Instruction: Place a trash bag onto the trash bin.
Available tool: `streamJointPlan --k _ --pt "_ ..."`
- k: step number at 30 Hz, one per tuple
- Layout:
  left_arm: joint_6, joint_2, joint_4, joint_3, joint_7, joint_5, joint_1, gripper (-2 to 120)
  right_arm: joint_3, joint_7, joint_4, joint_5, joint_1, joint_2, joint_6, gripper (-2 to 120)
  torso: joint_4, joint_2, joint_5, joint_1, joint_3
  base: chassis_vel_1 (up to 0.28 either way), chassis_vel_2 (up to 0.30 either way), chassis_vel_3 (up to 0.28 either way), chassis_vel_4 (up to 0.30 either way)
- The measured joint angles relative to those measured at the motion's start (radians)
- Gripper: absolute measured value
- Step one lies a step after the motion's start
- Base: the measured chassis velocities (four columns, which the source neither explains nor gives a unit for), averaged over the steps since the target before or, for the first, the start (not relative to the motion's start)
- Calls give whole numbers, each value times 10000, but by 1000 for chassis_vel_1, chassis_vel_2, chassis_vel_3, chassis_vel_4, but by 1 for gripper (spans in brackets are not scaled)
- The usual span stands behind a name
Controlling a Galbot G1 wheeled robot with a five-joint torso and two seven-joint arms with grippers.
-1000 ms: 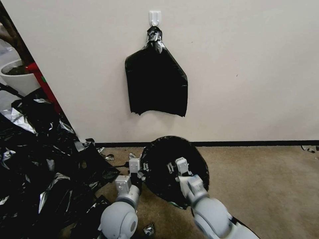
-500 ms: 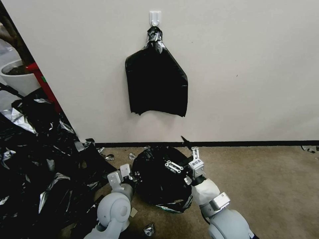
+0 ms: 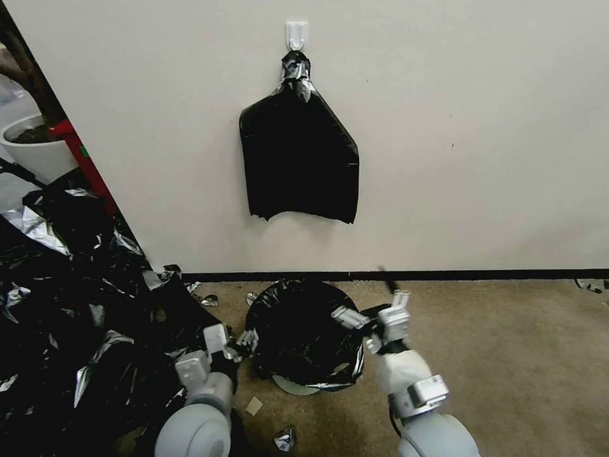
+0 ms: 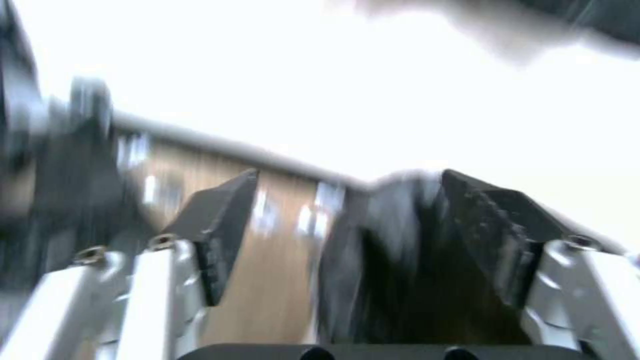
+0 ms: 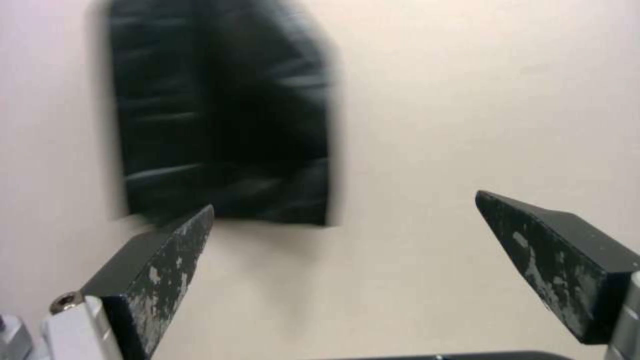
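Observation:
The trash bag (image 3: 298, 330), glossy black and wrinkled, is draped over the trash bin, whose cream-white lower edge (image 3: 292, 385) peeks out beneath it on the carpet by the wall. My left gripper (image 3: 244, 344) is open beside the bag's left side. In the left wrist view this gripper (image 4: 348, 172) has black plastic (image 4: 393, 260) lying against one finger, not clamped. My right gripper (image 3: 374, 306) stands open just off the bag's right rim. In the right wrist view the right gripper (image 5: 343, 200) faces the wall with nothing between its fingers.
A flat black bundle (image 3: 298, 158) hangs from a white hook (image 3: 295, 33) on the wall above the bin. A big heap of black bags (image 3: 76, 304) fills the floor at left, with a white plant pot (image 3: 35, 152) behind it. Small scraps (image 3: 285, 438) lie on the carpet.
The bag has come down from a raised, tilted position to sit around the bin. Both grippers have moved outward off it, the left down-left, the right to the right.

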Motion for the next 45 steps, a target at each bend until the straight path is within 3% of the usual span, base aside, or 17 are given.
streamJointPlan --k 1,3,4,5,7,11,45 --pt "0 0 0 0 0 0 0 75 0 0 0 0 0 0 0 100 0 0 0 0 0 0 0 0 0" --pt "-1919 182 -6 -374 1533 1097 -50 88 780 98 417 -94 -495 280 546 100 0 0 0 0 0 0 0 0 0" --pt "-1919 182 -6 -374 1533 1097 -50 88 780 98 417 -94 -495 280 546 100 0 0 0 0 0 0 0 0 0" --pt "-2763 236 122 -687 2321 1700 -182 93 1103 17 834 -172 -837 407 593 100 -1 0 -1 0 0 0 0 0 0" --pt "-3507 375 244 -1127 3226 2155 -469 99 1574 -31 1453 -405 -1305 541 442 100 -2 0 -6 0 0 0 0 0 0" --pt "-3620 755 253 -1898 3904 1642 -964 100 2446 -306 2029 -628 -1818 513 230 100 -4 1 -3 0 0 0 0 0 0" --pt "-3334 814 305 -2071 3948 1334 -1055 100 2611 -534 2039 -555 -1861 423 200 100 -1 0 -1 0 0 0 0 0 0"
